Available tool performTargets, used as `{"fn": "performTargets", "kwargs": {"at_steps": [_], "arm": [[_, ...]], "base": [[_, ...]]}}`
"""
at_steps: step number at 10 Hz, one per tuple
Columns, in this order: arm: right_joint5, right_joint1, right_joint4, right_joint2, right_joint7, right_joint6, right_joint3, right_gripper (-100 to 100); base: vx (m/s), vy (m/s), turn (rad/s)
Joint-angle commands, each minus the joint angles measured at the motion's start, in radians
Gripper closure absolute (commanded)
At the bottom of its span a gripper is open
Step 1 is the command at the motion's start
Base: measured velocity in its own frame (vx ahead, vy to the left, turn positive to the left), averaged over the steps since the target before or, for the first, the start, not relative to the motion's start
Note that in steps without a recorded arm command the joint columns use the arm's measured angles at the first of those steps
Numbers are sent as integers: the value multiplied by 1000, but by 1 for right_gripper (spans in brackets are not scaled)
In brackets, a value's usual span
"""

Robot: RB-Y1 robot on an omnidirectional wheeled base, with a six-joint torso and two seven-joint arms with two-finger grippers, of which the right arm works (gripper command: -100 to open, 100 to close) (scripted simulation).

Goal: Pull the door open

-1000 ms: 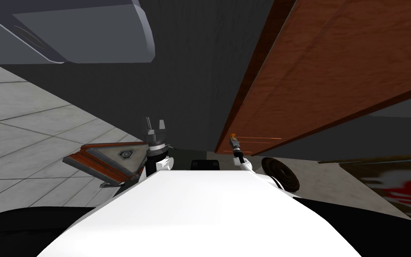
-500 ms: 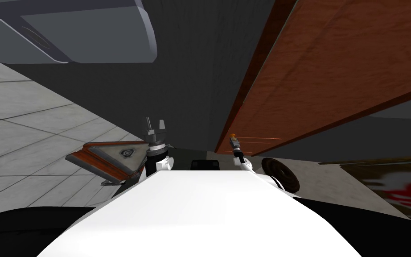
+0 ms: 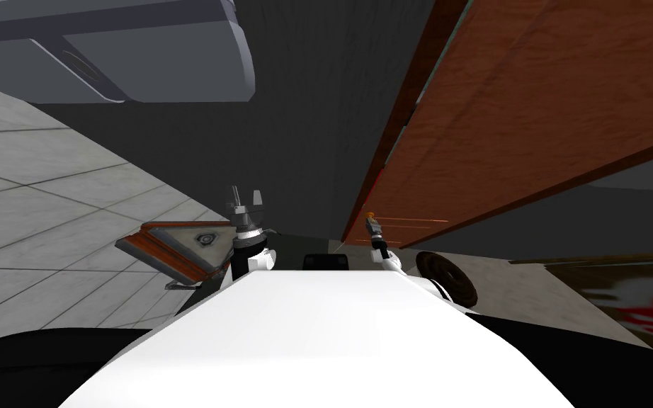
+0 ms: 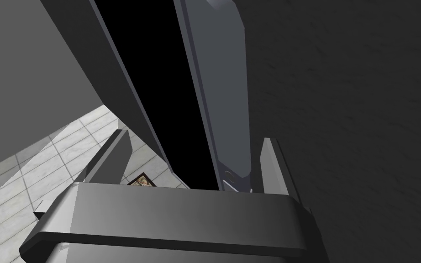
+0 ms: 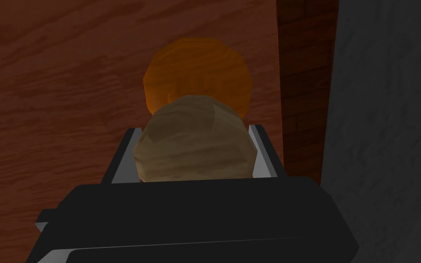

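The right gripper [image 5: 193,153] is clenched on the door's tan knob [image 5: 191,137], with one thin finger [image 5: 123,157] pressed to each side of it. Behind the knob, an orange round plate [image 5: 198,73] sits on the reddish-brown wooden door [image 3: 530,106]. Just beside the knob runs a darker brown strip [image 5: 305,91], and next to that is a dark grey wall [image 5: 387,137].

The right wrist view gives this grip close up. The head view gives the door's long sweep instead, slanting up ahead on my right, with the gripper small at its lower end. There a thin pale sliver shows between the door's edge and the brown strip.

The left gripper [image 3: 245,200] stands raised before the dark wall, well apart from the door, its fingers spread and holding nothing. In its wrist view a grey slab [image 4: 218,91] with a rounded corner rises beyond the fingers, beside a black area [image 4: 159,91], with pale floor tiles [image 4: 45,160] to the side.

A framed picture [image 3: 176,248] lies tilted on the tiles near the left gripper. A dark round thing [image 3: 445,276] sits near the right arm, and beyond it is a dark patch blotched red and white [image 3: 629,297].
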Motion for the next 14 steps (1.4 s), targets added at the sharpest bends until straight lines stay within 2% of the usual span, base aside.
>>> {"fn": "performTargets", "kwargs": {"at_steps": [1, 8, 9, 10, 11, 12, 14], "arm": [[-2, 3, -2, 6, -29, 2, 5, 100], [-40, 5, -8, 3, -212, 5, 23, 100], [-40, 5, -8, 3, -214, 5, 23, 100], [-49, 5, -9, 3, -254, 6, 28, 100], [-49, 5, -9, 3, -254, 6, 28, 100], [-58, 6, -10, 2, -294, 7, 32, 100], [-67, 6, -12, 1, -334, 8, 36, 100]], "base": [[-19, -9, 13], [-25, -10, 31], [-22, -14, 22], [-25, -10, 48], [-27, -11, 18], [-32, -15, 42], [-31, -14, 35]]}}
